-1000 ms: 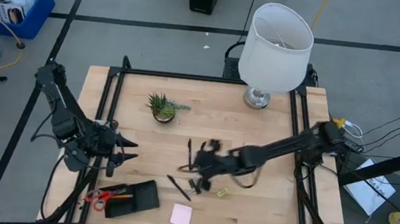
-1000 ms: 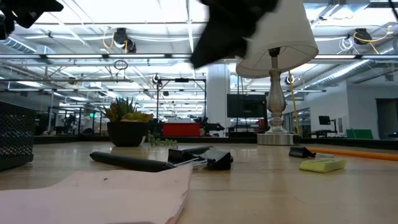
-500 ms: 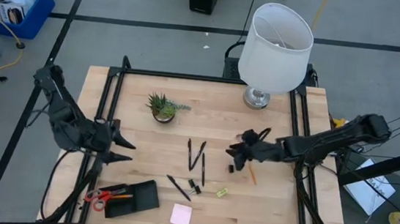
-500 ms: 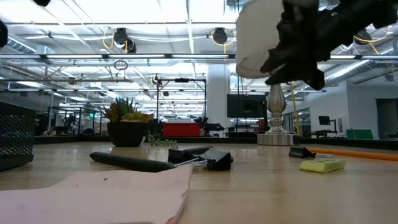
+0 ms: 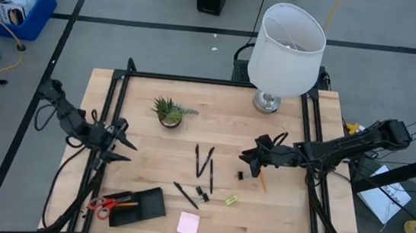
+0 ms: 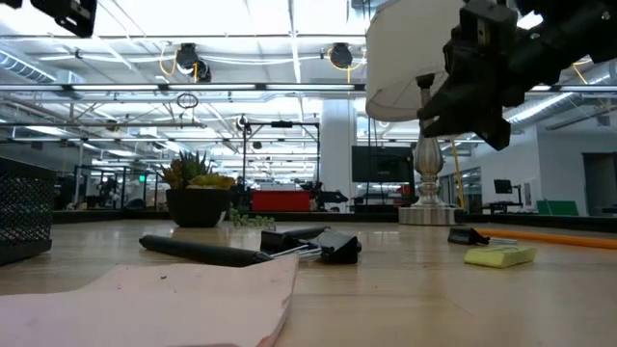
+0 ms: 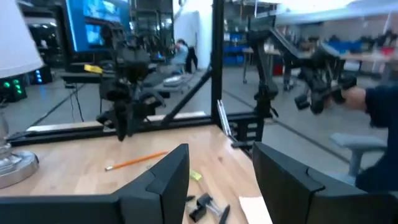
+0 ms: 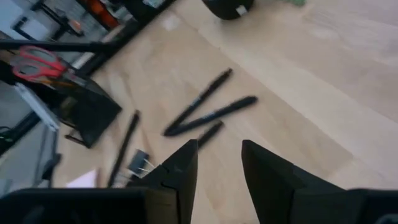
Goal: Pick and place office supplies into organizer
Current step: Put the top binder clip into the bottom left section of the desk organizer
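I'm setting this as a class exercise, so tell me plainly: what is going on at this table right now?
A two-armed robot is sorting office supplies into a black organizer at the table's front left, which already holds red-handled scissors. The right gripper hangs open and empty above the table, near an orange pencil and a small black clip. The left gripper waits open and empty at the table's left side. Black pens, a yellow-green block and a pink pad lie loose.
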{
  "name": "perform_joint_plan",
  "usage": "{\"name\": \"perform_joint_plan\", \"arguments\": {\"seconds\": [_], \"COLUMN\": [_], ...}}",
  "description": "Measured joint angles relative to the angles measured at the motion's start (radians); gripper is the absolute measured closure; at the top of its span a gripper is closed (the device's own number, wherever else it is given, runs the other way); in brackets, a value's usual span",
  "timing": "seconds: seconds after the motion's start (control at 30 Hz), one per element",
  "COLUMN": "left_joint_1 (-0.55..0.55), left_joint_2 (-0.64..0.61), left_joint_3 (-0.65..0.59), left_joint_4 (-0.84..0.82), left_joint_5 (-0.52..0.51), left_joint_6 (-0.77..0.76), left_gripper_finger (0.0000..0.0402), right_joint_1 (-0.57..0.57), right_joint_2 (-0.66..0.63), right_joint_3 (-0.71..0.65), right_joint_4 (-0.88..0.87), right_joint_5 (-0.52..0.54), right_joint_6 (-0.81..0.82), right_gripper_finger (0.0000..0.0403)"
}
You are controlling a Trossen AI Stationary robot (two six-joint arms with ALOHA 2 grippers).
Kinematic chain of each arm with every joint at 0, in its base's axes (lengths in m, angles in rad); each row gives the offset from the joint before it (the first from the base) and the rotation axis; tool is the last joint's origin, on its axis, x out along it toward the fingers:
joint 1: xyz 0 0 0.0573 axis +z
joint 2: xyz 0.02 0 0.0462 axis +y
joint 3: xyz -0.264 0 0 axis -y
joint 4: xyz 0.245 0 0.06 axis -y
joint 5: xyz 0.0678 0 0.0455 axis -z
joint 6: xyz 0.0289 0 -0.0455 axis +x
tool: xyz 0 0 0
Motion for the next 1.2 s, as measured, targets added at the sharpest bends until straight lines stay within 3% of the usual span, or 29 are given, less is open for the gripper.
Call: {"name": "perform_joint_plan", "arguments": {"seconds": [0.3,0.47,0.57,0.73,0.9,1.1,1.2], "left_joint_1": [0.121,0.179,0.213,0.27,0.328,0.341,0.341], "left_joint_2": [-0.164,-0.174,-0.174,-0.173,-0.173,-0.173,-0.172], "left_joint_3": [-0.127,-0.192,-0.22,-0.228,-0.233,-0.29,-0.295], "left_joint_4": [0.019,0.057,0.125,0.088,0.027,0.171,0.183], "left_joint_5": [0.196,0.229,0.31,0.332,0.376,0.384,0.443], "left_joint_6": [-0.057,-0.105,-0.104,-0.105,-0.157,-0.204,-0.178], "left_gripper_finger": [0.0222,0.0222,0.0222,0.0222,0.0222,0.0222,0.0222], "right_joint_1": [-0.055,-0.107,-0.144,-0.211,-0.23,-0.237,-0.237], "right_joint_2": [0.001,0.028,0.061,0.134,0.203,0.235,0.236], "right_joint_3": [0.069,0.229,0.31,0.343,0.343,0.343,0.343], "right_joint_4": [-0.196,-0.536,-0.724,-0.93,-0.916,-0.794,-0.781], "right_joint_5": [-0.031,-0.032,-0.041,-0.159,-0.212,-0.282,-0.268], "right_joint_6": [0.013,-0.011,0.05,0.157,0.156,0.102,0.112], "right_gripper_finger": [0.0318,0.0327,0.033,0.0331,0.0331,0.033,0.0329]}}
